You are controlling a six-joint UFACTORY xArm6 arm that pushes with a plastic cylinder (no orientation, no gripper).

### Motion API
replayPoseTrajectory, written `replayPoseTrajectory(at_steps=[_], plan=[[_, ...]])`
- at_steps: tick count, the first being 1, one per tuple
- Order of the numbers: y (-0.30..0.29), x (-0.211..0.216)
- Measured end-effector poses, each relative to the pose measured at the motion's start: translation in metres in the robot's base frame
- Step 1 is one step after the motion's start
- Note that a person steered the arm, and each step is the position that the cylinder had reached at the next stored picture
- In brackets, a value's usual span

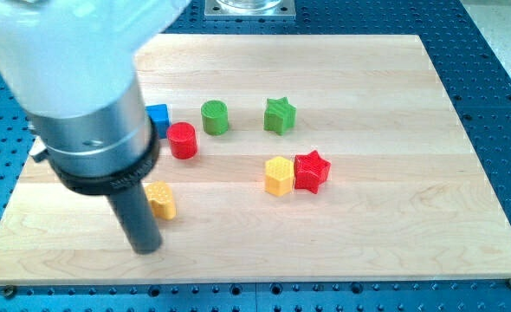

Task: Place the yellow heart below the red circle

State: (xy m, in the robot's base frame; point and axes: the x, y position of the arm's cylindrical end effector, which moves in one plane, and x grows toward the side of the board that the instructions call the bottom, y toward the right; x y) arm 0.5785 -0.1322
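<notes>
The yellow heart [163, 200] lies at the view's lower left, partly hidden by my rod. The red circle [183, 140] stands above it and slightly to the right, apart from it. My tip [145, 248] rests on the board just below and left of the yellow heart, close to it or touching it. The arm's big grey and white body covers the view's upper left.
A blue block [158, 116] sits just left of the red circle, half hidden by the arm. A green circle [214, 117] and a green star [280, 115] stand to the right. A yellow hexagon [278, 176] touches a red star [311, 170]. The board's bottom edge [255, 279] is near my tip.
</notes>
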Motion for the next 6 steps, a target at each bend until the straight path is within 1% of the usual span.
replayPoseTrajectory(at_steps=[1,2,3,4,5,6], plan=[[0.023,-0.046],[0.033,-0.053],[0.048,-0.021],[0.114,-0.06],[0.105,-0.082],[0.087,-0.082]])
